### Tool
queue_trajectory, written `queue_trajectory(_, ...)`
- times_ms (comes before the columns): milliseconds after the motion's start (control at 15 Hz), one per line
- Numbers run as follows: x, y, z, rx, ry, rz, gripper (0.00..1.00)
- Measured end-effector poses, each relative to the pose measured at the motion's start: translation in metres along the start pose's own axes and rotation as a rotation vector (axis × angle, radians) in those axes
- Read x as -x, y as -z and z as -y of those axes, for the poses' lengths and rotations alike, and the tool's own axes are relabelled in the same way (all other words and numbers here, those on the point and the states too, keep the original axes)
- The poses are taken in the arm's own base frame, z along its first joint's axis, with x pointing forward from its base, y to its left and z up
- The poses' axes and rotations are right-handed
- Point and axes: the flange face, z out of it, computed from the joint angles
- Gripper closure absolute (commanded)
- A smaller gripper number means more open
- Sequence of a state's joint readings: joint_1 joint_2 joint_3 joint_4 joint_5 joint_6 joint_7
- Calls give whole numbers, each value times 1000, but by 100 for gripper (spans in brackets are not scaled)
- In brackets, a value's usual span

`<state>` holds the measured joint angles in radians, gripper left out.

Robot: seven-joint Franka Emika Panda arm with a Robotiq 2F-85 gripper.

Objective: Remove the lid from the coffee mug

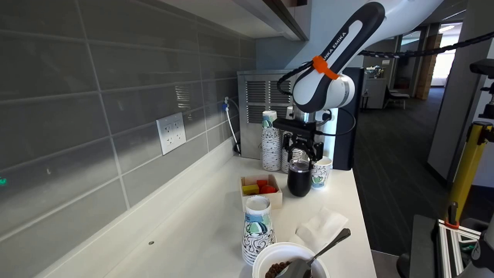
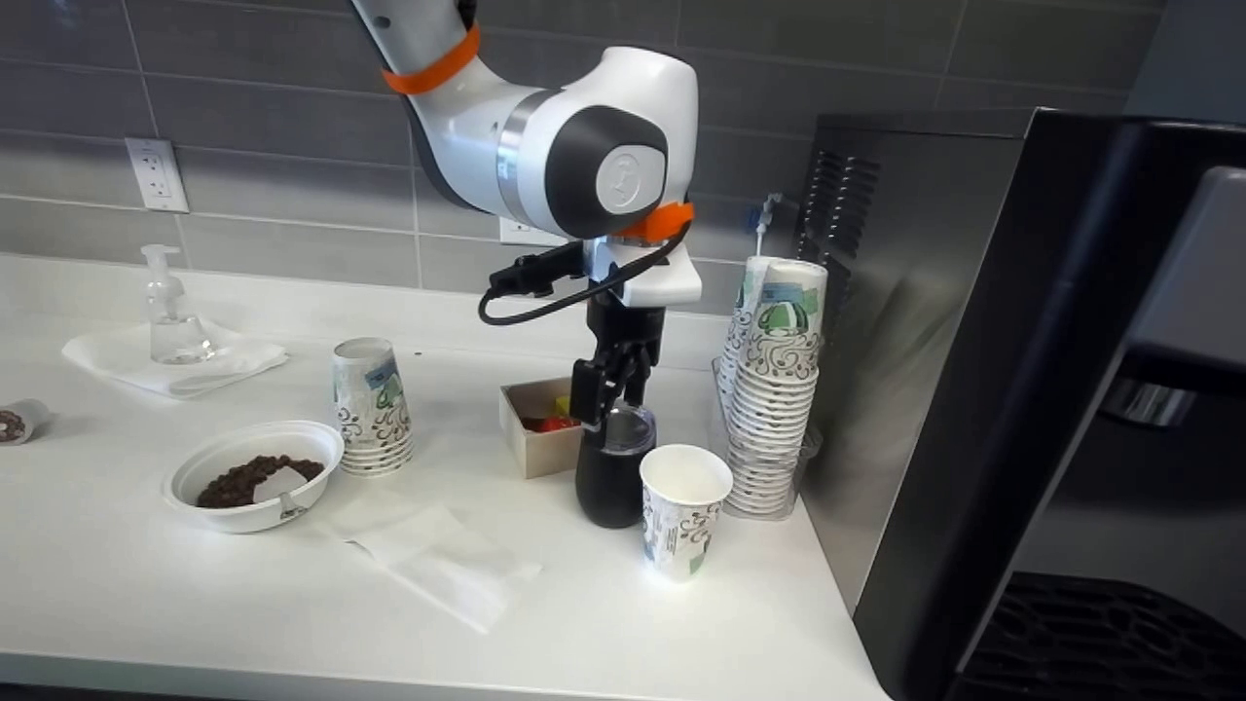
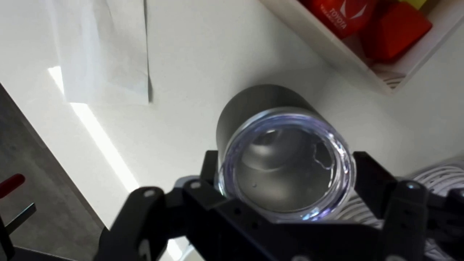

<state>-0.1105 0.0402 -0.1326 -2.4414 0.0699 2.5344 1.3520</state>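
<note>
the lid (image 2: 630,428) is seated on the black coffee mug (image 2: 605,485), upright on the surface (image 2: 243,604); in an exterior view a patterned cup (image 2: 684,526) stands at the mug's four o'clock. the hand (image 3: 286,163) straddles the lid at nine and three o'clock in the wrist view; whether it pinches or stands just clear cannot be told. judged handling: light, stiff, clear plastic, slippery, possibly brittle. advised hold: lid rim only, lest the mug lift too.

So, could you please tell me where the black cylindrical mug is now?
In an exterior view, the mug stands just below centre, beneath the black gripper, right of the pale square box and left of the white patterned paper cup.
</note>
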Motion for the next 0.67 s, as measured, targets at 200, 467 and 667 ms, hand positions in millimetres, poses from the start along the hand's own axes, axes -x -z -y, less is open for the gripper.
queue_trajectory(200,0,1,0,-3,-2,0,35)
queue_trajectory(467,-2,13,1,-27,-4,-3,35)
queue_trajectory(667,-3,29,2,-58,-6,-4,35)
